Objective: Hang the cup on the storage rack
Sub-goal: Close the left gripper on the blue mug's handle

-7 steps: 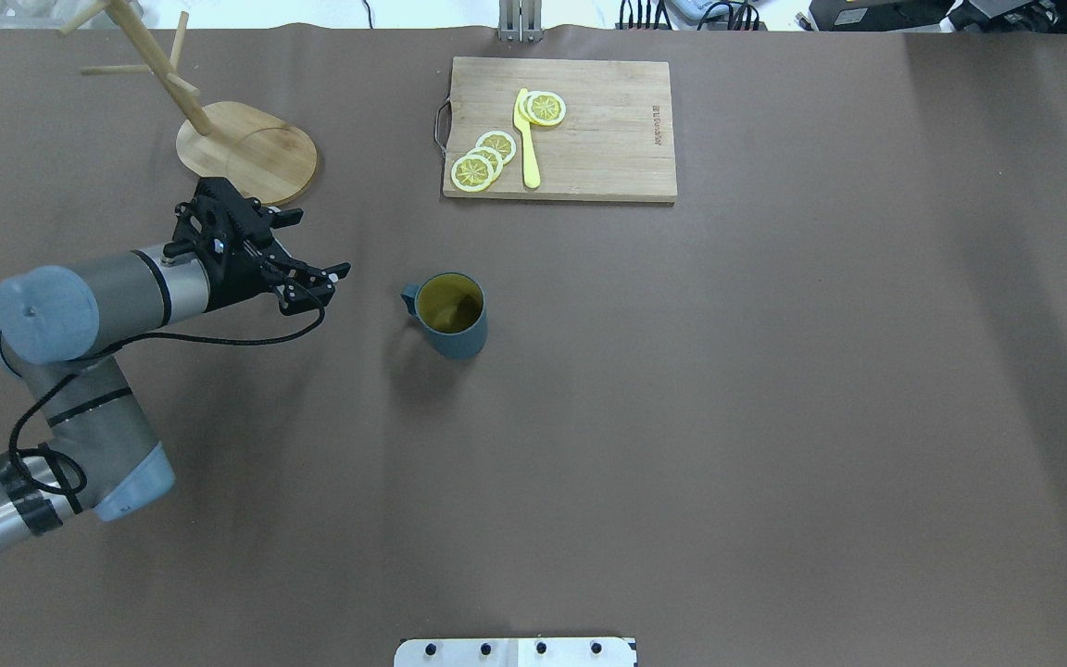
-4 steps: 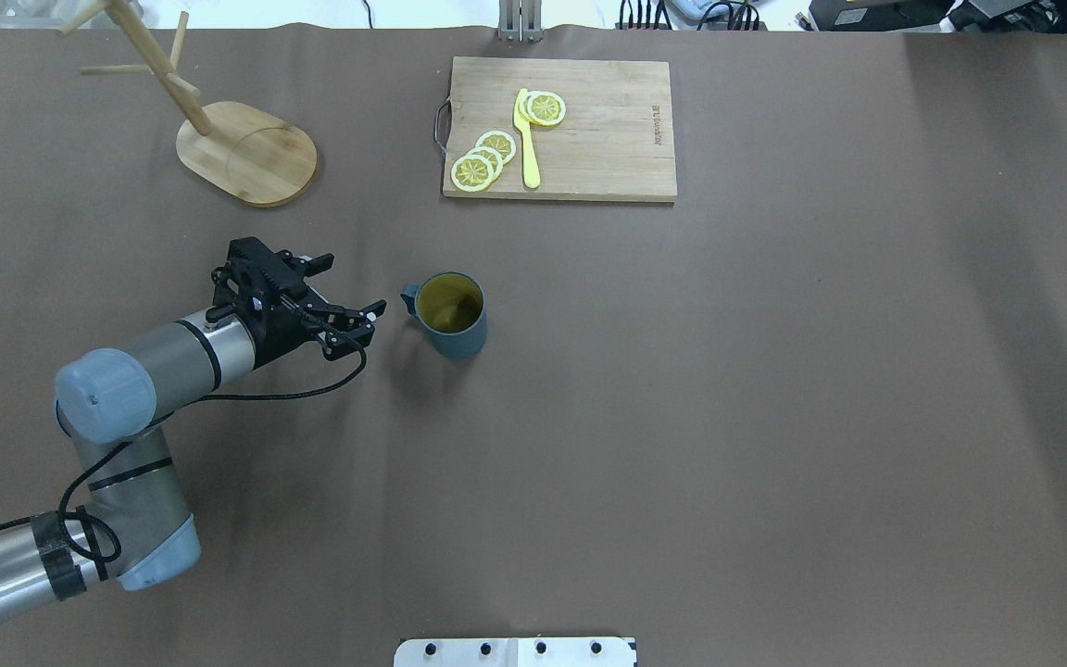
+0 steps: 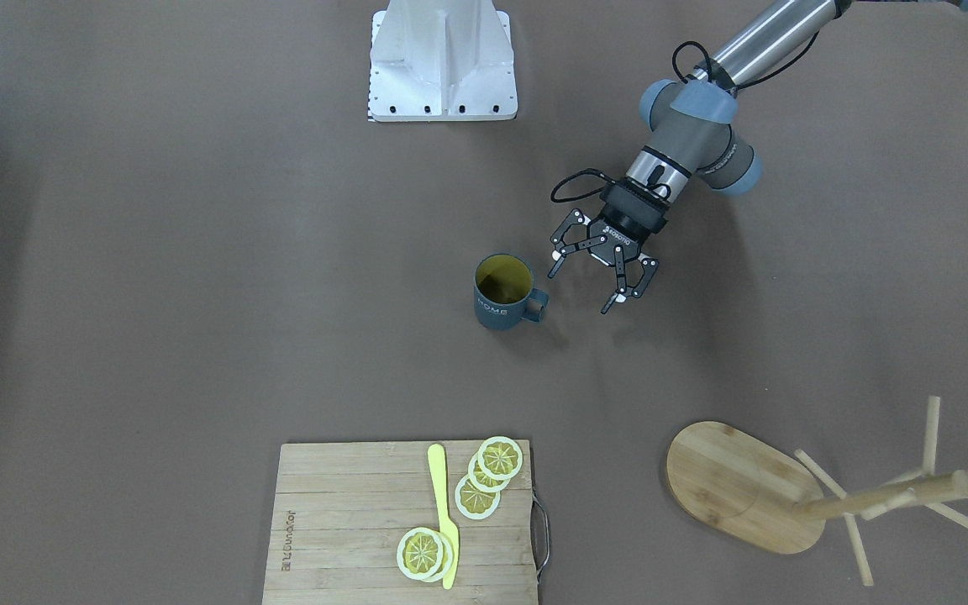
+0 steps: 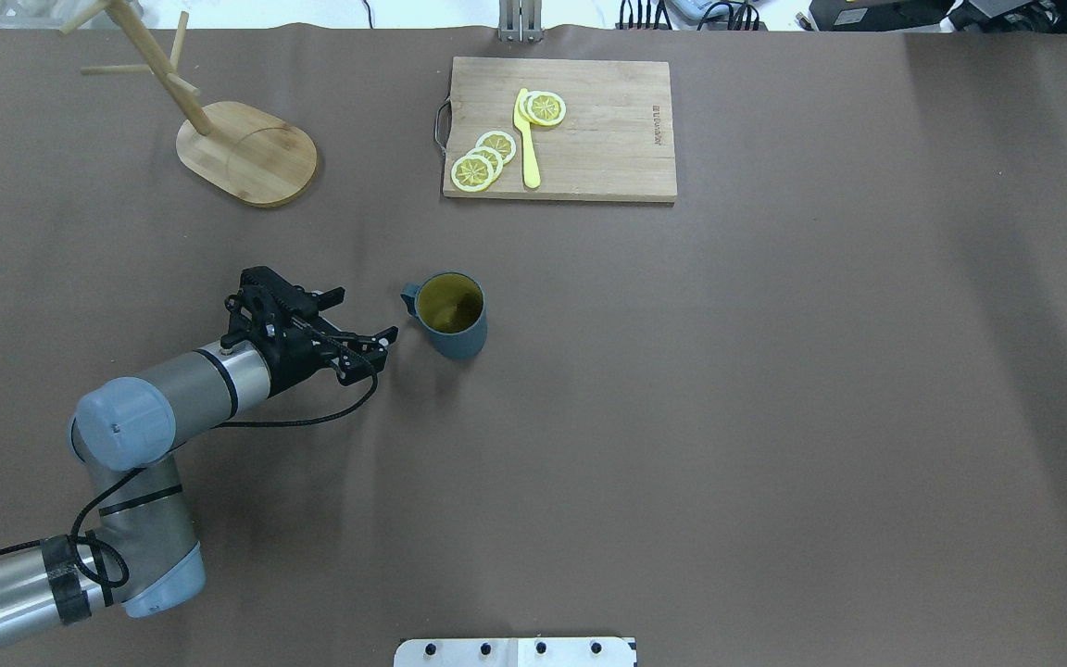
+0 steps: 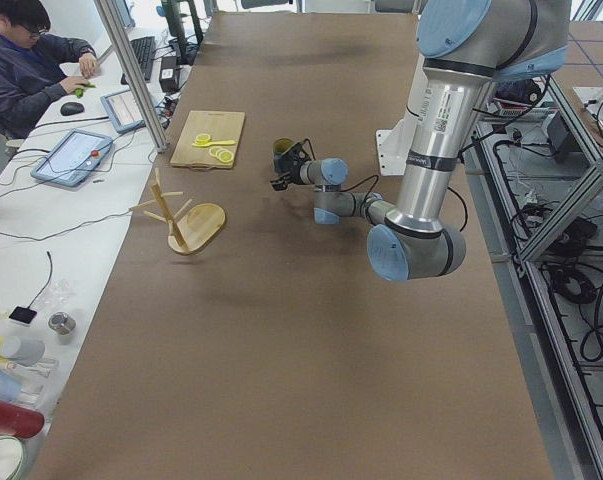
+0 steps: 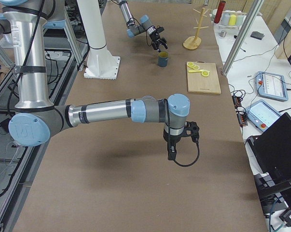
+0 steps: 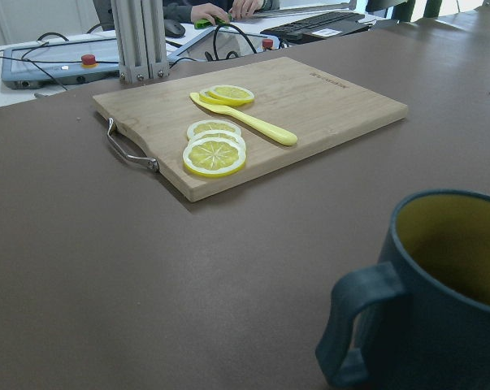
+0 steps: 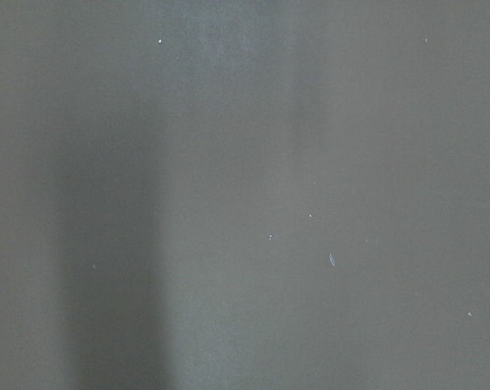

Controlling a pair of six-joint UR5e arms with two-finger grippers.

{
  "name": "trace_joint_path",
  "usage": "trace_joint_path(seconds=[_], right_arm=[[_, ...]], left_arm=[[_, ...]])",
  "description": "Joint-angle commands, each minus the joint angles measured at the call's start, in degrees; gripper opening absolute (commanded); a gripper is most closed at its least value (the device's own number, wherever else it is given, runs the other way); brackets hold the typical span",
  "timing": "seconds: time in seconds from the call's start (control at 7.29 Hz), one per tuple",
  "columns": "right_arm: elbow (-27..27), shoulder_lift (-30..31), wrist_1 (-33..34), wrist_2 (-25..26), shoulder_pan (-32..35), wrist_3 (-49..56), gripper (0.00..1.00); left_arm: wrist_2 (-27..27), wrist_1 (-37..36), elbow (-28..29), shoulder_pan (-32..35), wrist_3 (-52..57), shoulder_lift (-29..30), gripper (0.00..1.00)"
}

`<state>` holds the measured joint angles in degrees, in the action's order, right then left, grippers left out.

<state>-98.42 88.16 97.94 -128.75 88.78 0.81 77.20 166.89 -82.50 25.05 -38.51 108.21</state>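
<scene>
Cup (image 4: 448,317) stood upright on the brown desk (image 4: 774,417), near the middle and well apart from the storage rack (image 4: 260,159), which stood at the far corner on the robot's left. Its long axis ran straight up, with the yellowish-green mouth open to the ceiling. Its small handle (image 4: 410,298) pointed toward the robot's left. The white "HOME" lettering faced the operators' side (readable only in the front-facing view).

The left arm came in low from the robot's left, elbow bent, with its forearm lying nearly level over the desk. The left end effector (image 4: 367,315) was turned sideways and aimed at the handle. Its fingers (image 4: 337,295) were spread wide, one on the far side and one on the near side, and they held nothing. The tips were just beside the handle without touching it, and the left wrist camera showed the handle close up.

The right arm stretched out over another part of the desk, well apart from the cup, with its wrist pointing down. The right end effector (image 6: 178,141) appeared only in the side view, so I cannot tell how its fingers stood.

A cutting board (image 4: 589,148) with lemon slices (image 4: 483,162) and a yellow knife (image 4: 527,139) lay beyond the cup.
</scene>
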Motion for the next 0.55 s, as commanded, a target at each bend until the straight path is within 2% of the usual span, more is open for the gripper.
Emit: trace_joint_path(seconds=[0.0,0.27,0.41], right_arm=[[-0.02,-0.18,-0.03,0.07,-0.01,-0.10,1.00],[0.07,-0.27,-0.03,0.08,-0.01,-0.19,1.00],[0.16,-0.36,-0.03,0.16,-0.01,-0.19,1.00]], left_arm=[[-0.12,-0.25,1.19,-0.62,-0.60,1.38,0.93],[-0.12,-0.33,2.17,-0.71,-0.86,3.32,0.89],[-0.12,-0.33,2.17,-0.71,-0.78,3.50,0.82]])
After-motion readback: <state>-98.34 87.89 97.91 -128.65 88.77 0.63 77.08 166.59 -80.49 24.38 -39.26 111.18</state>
